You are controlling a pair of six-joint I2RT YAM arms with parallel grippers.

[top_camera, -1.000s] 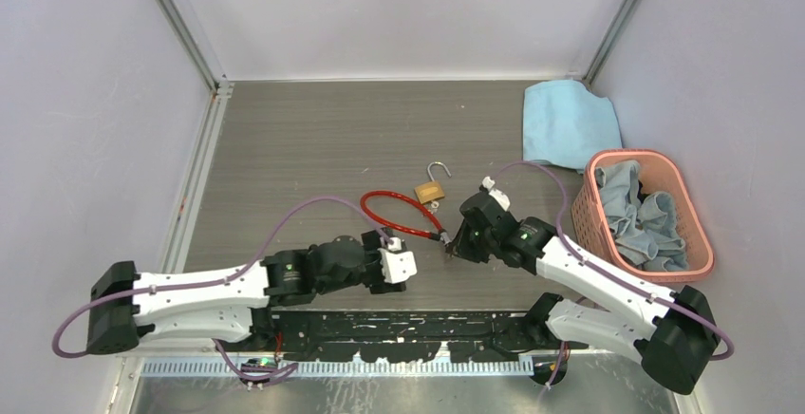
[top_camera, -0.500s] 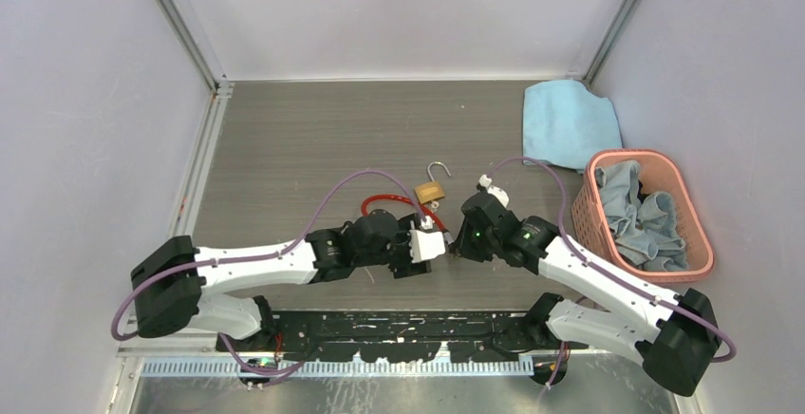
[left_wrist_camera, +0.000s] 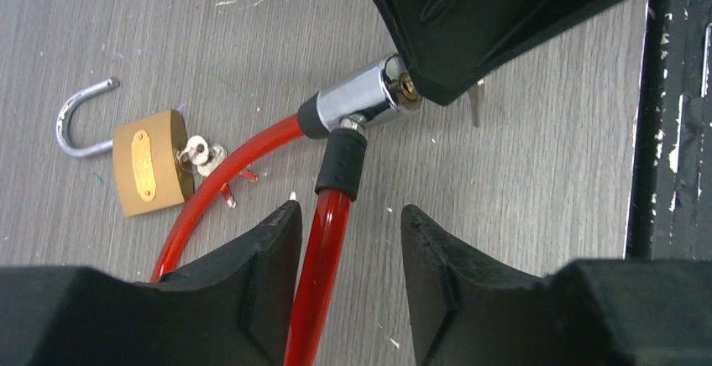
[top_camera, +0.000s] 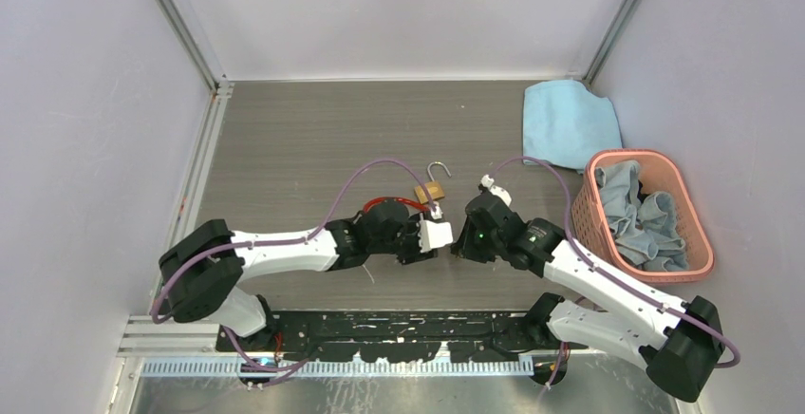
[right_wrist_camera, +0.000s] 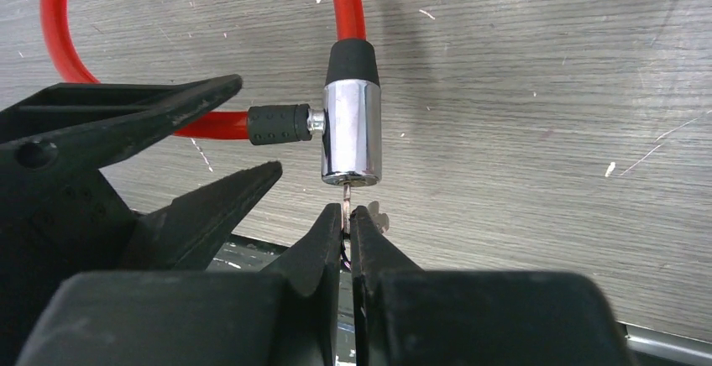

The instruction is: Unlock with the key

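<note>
The key (right_wrist_camera: pixel 345 196) is pinched in the closed right claw (right_wrist_camera: pixel 346 216), and its tip is presented at the keyhole end of the chrome cylinder (right_wrist_camera: pixel 351 131) of the red cable lock (left_wrist_camera: pixel 252 164) held up above the table (left_wrist_camera: pixel 546 173); depth of insertion cannot be determined. The left claw (left_wrist_camera: pixel 348 211) is closing astride the red cable beside the cylinder, with nothing gripped. The cable end is seen seated in the cylinder, so full insertion, turning and release are judged outstanding.

Left gripper (left_wrist_camera: pixel 348 219) jaws apart; right gripper (right_wrist_camera: pixel 346 219) pinched tight; arms angled inward
</note>
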